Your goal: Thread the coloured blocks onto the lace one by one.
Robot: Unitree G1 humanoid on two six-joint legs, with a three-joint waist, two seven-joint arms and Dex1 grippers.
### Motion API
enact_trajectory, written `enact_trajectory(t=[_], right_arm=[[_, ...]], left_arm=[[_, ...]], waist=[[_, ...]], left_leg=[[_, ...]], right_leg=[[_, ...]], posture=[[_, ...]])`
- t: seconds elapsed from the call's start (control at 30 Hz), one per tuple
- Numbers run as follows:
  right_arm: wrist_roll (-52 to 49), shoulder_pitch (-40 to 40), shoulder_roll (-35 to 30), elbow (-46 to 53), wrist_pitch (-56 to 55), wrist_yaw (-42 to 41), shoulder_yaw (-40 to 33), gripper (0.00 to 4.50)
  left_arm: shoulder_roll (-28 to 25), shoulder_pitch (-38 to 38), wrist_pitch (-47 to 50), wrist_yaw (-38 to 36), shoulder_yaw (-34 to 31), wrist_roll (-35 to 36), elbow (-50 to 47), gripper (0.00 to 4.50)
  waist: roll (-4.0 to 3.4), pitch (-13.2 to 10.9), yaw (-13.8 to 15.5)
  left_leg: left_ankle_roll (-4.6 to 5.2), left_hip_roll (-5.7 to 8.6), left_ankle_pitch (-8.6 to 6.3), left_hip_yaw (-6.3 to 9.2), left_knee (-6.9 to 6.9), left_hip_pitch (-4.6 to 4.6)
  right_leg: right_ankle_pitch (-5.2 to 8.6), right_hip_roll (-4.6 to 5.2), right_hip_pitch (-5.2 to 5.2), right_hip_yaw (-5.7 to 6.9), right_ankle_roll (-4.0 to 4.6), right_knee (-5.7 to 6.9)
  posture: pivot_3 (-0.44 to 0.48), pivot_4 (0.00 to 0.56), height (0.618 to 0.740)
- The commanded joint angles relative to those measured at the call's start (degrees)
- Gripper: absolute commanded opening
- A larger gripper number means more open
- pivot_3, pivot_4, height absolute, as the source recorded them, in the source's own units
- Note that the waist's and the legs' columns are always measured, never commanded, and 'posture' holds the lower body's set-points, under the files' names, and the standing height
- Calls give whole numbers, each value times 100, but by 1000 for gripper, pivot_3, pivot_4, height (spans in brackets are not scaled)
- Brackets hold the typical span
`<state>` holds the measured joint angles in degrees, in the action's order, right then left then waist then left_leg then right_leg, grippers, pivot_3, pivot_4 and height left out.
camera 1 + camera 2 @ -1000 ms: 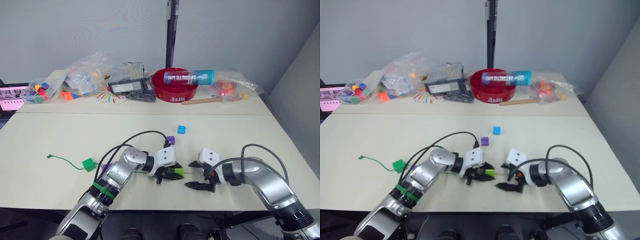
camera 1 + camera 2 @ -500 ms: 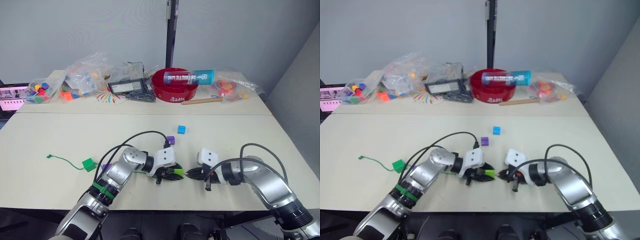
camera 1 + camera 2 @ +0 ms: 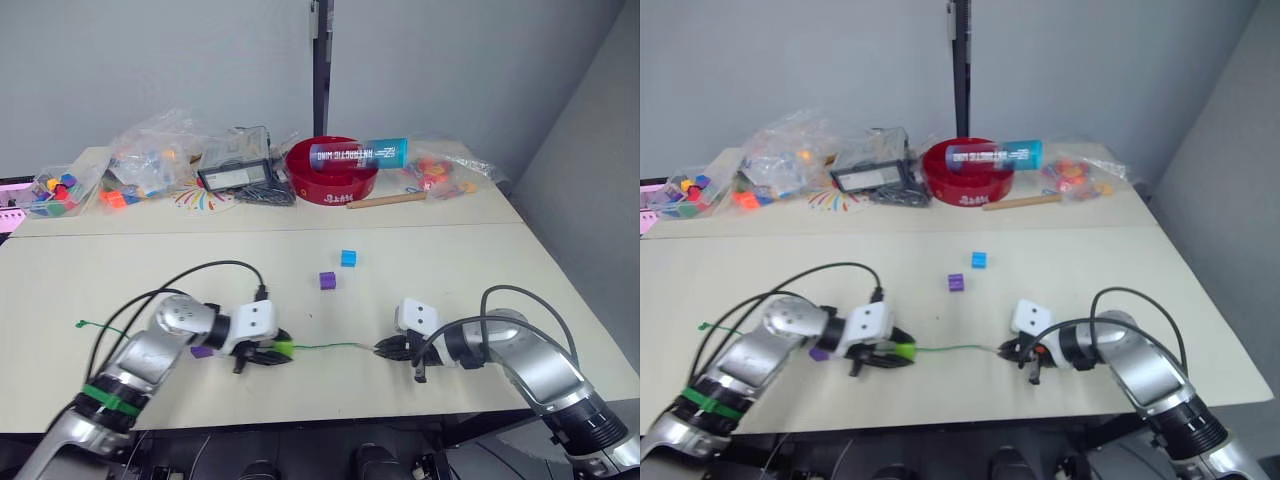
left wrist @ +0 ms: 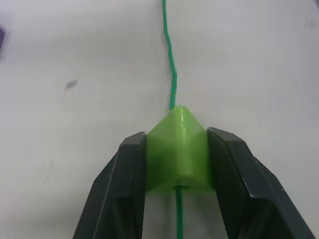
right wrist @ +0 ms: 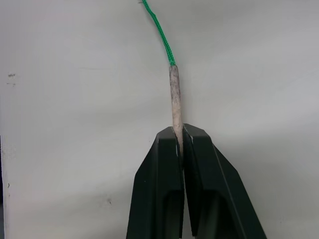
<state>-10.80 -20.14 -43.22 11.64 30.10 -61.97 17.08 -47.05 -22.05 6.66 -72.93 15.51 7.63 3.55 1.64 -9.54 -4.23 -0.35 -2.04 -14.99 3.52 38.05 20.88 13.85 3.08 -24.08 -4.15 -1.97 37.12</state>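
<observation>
My left gripper (image 4: pixel 177 142) is shut on a lime green block (image 4: pixel 179 154), and the lace (image 4: pixel 171 74) passes through the block's hole. From that block (image 3: pixel 283 350) the thin green lace (image 3: pixel 330 347) runs across the table to my right gripper (image 3: pixel 383 348). The right gripper (image 5: pixel 180 133) is shut on the lace's stiff tan tip (image 5: pixel 174 97). The lace's knotted tail (image 3: pixel 80 323) lies far left. A purple block (image 3: pixel 327 280) and a cyan block (image 3: pixel 348 258) sit loose mid-table. Another purple block (image 3: pixel 201 351) is partly hidden beside my left wrist.
On the rear table stand a red bowl (image 3: pixel 310 183) with a tube (image 3: pixel 358 154) across it, a wooden stick (image 3: pixel 385 200), clear bags of toys (image 3: pixel 150 155), and a tub of small cubes (image 3: pixel 50 190). The table's front edge is just below both grippers.
My right gripper closed on the lace's tip. My left gripper then drew the lime block leftwards along the lace, opening a stretch of lace between the grippers. The camera has also shifted.
</observation>
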Motion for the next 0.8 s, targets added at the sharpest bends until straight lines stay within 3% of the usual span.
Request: enact_trajectory(t=[0.03,0.2,0.57,0.63,0.8], right_arm=[[46,-93,-2,-24,-115,-49,-14,0],[68,-130,22,-46,-152,-84,-10,0],[67,-138,44,-13,-135,-71,-13,0],[64,-158,70,-22,-134,-65,0,0],[55,-199,116,35,-74,-52,20,0]], left_arm=[[-598,331,-408,-132,-168,-393,1100,1338],[-906,516,-1049,-274,-306,-431,1786,1338],[-784,723,-840,-413,-716,-7,1451,1338],[-715,648,-632,-463,-846,241,1276,2351],[-708,276,-123,-549,-1119,644,713,3996]], waist=[[-1,1,-8],[-12,7,-24],[-36,17,-33],[-36,17,-32],[-27,9,38]], left_leg=[[0,-3,0,-4,-7,-10],[1,-13,-1,-21,-29,-59],[18,-64,-11,-56,-30,-65],[18,-64,-11,-58,-30,-64],[19,-64,-12,-59,-28,-45]], right_leg=[[2,-2,2,-1,6,2],[14,-10,26,-12,6,4],[30,-80,8,-65,-1,12],[30,-80,5,-67,-1,12],[30,-81,-8,-67,-1,8]], posture=[[0,150,731],[0,150,731],[0,150,731],[0,150,731],[0,150,731]])
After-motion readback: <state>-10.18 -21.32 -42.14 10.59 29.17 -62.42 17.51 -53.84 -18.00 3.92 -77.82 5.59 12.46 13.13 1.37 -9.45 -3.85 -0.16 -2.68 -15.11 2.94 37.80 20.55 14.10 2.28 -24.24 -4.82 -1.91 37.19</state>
